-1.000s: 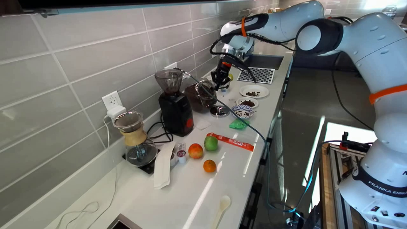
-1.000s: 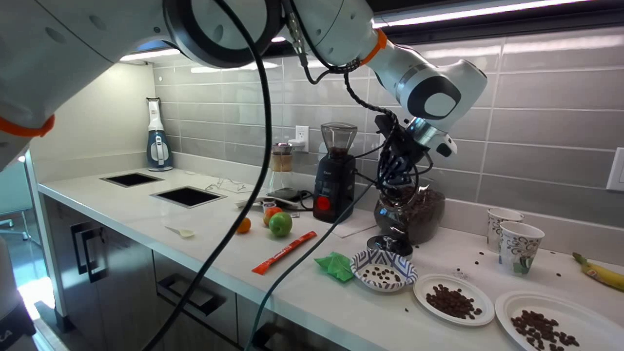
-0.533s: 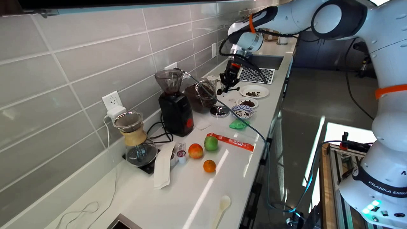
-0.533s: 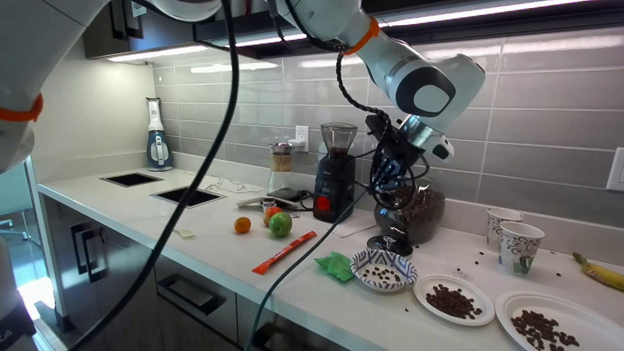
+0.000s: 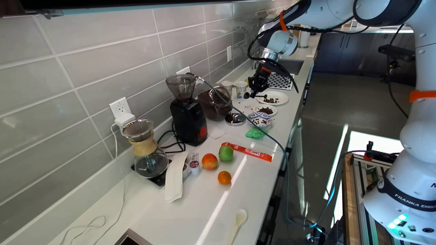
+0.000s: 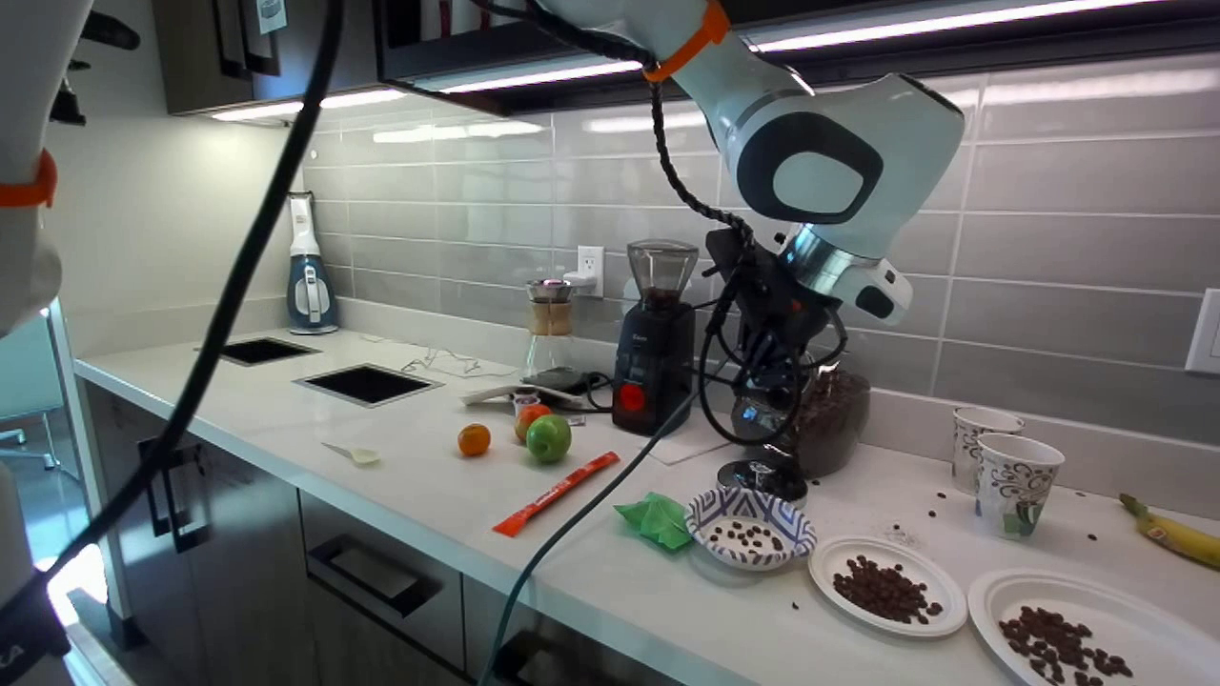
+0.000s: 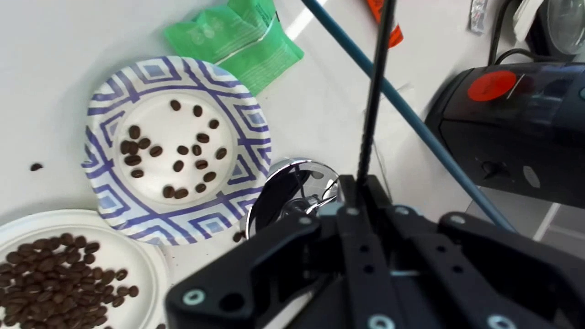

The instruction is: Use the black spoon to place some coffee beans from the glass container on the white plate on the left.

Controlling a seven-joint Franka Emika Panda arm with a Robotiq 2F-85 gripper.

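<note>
In the wrist view the gripper (image 7: 361,189) rises from the bottom of the frame, its jaws pinching the black spoon (image 7: 374,96), whose slim shaft runs up and out at the top edge. A teal cable (image 7: 436,146) slants behind that shaft. At the lower left a small white plate (image 7: 137,258) carries a dense heap of coffee beans (image 7: 50,283); above it, left of centre, a blue-and-white bowl (image 7: 171,128) has fewer, scattered about. A green packet (image 7: 237,45) lies just beside the bowl, and a chrome lid (image 7: 279,196), partly hidden by the gripper, is near the middle. The grinder (image 7: 525,141) takes up the right side.

In an exterior view the gripper hangs right of upper centre, the black spoon roughly level beneath it, one end overlapping a large white plate (image 5: 281,97) that also bears beans. To the left, the glass container (image 5: 212,107), dark with beans, stands just beside the grinder. A green apple (image 5: 226,153) and an orange (image 5: 224,177) sit around the middle; a pale cream utensil (image 5: 238,219) lies at the bottom.

In an exterior view with two paper cups (image 6: 1018,481) and a banana (image 6: 1182,536) at the right, the gripper covers part of the glass container; the spoon cannot be made out there. The small white plate is at the lower right, between the bowl and the large white plate.
</note>
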